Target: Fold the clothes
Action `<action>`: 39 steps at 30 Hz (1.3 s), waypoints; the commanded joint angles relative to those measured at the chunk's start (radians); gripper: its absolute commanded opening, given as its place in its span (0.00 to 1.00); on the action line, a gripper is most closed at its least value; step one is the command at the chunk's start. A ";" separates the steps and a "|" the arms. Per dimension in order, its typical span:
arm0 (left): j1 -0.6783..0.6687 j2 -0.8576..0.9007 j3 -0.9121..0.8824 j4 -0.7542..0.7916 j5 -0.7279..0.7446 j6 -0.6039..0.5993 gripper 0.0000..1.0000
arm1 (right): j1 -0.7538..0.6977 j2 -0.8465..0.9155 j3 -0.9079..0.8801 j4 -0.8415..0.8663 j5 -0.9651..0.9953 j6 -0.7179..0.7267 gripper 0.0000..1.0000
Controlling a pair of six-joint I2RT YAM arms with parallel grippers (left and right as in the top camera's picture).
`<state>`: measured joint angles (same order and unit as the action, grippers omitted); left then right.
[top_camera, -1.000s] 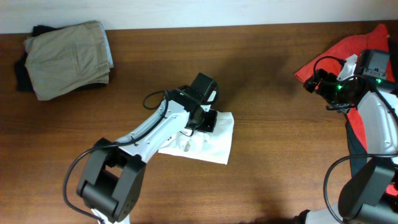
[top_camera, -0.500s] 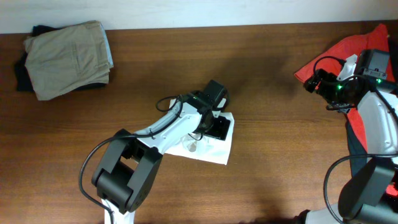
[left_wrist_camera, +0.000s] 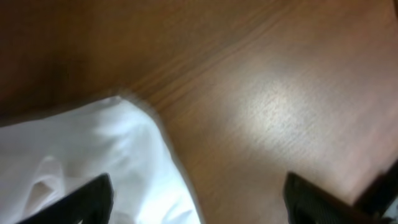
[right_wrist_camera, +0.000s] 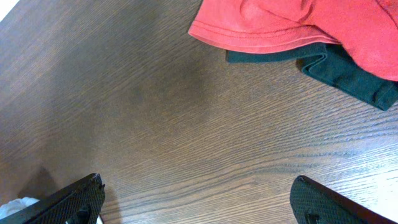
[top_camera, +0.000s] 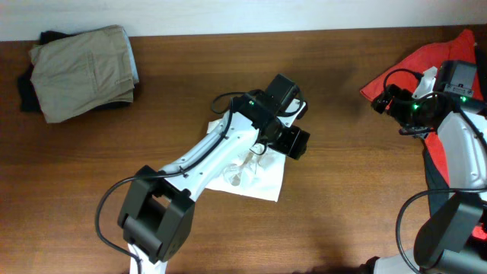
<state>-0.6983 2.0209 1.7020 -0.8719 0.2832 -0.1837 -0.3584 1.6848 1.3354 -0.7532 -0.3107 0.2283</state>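
Observation:
The white shirt (top_camera: 257, 176) lies folded into a small rectangle at the table's middle; no green patch shows. My left gripper (top_camera: 292, 141) hovers over the shirt's upper right corner, open, with nothing between its fingers. In the left wrist view the white shirt (left_wrist_camera: 93, 155) fills the lower left, and my left gripper (left_wrist_camera: 199, 202) straddles its edge and bare wood. A red garment (top_camera: 422, 65) lies at the far right. My right gripper (top_camera: 383, 100) stands open beside it. In the right wrist view the red garment (right_wrist_camera: 292, 22) covers a dark one (right_wrist_camera: 348, 71), beyond my right gripper (right_wrist_camera: 199, 202).
A folded khaki garment (top_camera: 84, 70) rests on a dark one (top_camera: 29, 95) at the back left corner. The brown wooden table (top_camera: 350, 190) runs to a pale wall at the back.
My left gripper has opened, let go of the white shirt and moved up and to the right past its corner. The right arm has not moved.

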 commanded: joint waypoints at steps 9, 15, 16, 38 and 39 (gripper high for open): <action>0.311 0.002 0.309 -0.563 -0.149 -0.050 0.96 | 0.000 -0.011 0.019 0.003 0.006 -0.002 0.99; 0.304 0.031 0.139 -0.488 -0.024 -0.046 0.96 | 0.000 -0.011 0.019 0.003 0.006 -0.002 0.99; 0.300 0.031 0.103 -0.454 0.000 -0.047 0.96 | 0.000 -0.011 0.019 0.003 0.006 -0.002 0.98; 0.272 0.084 -0.022 -0.287 -0.044 -0.016 0.38 | 0.000 -0.011 0.019 0.002 0.006 -0.002 0.99; 0.269 0.092 -0.022 -0.286 -0.044 -0.016 0.36 | 0.000 -0.011 0.019 0.002 0.006 -0.002 0.99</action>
<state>-0.4191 2.0598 1.6863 -1.1610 0.2459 -0.2138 -0.3584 1.6844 1.3354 -0.7536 -0.3107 0.2283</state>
